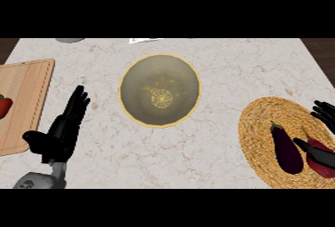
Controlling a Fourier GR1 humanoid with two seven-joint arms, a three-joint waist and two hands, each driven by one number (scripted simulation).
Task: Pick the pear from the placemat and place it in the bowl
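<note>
One placemat (262, 116) held one eggplant (286, 148) and one dark-red fruit (326, 168) under the thumb of the open right hand (311, 148); one bowl (124, 88) sat beside the left hand (59, 133)'s straight fingers (77, 104).

Smooth, pale, veined marble-look table (229, 62); coarse woven straw placemat (262, 115); matt light-wood cutting board (26, 97); dull olive bowl (141, 88), gold-edged; glossy-skinned eggplant (286, 150).
</note>
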